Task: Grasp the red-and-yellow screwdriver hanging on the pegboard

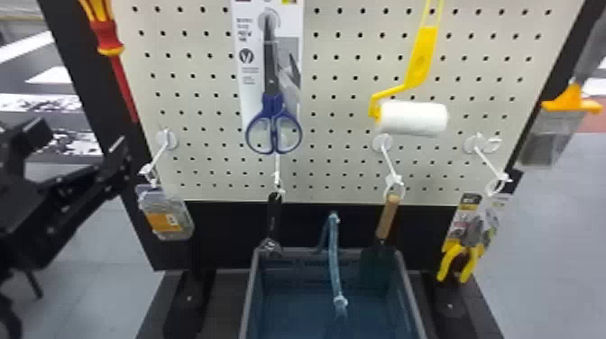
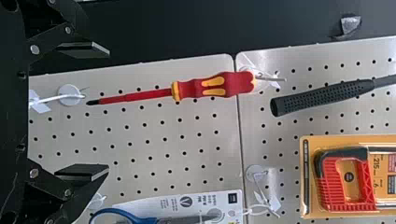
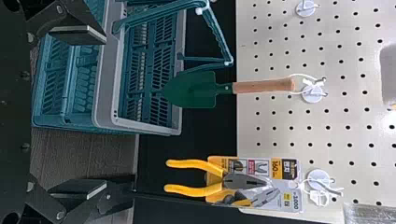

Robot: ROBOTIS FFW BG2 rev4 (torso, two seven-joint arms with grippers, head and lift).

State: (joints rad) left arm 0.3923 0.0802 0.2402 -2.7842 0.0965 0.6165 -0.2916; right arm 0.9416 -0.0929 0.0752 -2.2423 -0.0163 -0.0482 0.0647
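Head view: the red-and-yellow screwdriver (image 1: 107, 38) hangs up high by the left edge of the pegboard (image 1: 333, 158), near the top left corner that shows. Its handle is up and its long red stick points down, leaning a bit. The left gripper (image 1: 82, 131) is lower down, beside that same edge, with its two black fingers spread. Blue scissors (image 1: 273, 126) on a card and a yellow paint roller (image 1: 412, 118) hang farther along the board.

Left wrist view: here the screwdriver shows all of its parts. The fat handle is bright red with long yellow spots on it. A yellow ring sits where the handle meets the thin red stick, and the very tip is black. The handle's end is at a white hook (image 2: 280, 80), close to the board's left edge. The left gripper (image 2: 109, 110) has its fingers wide apart, and they do not touch the screwdriver. A black rubbery grip (image 2: 322, 95) hangs near the hook.

Right wrist view: the right gripper (image 3: 105, 112) has its fingers wide apart too. Past them are a green garden shovel (image 3: 191, 88) with a wooden handle, yellow pliers (image 3: 194, 189) near the board's right edge, and a basket (image 3: 105, 70) with a gray rim.
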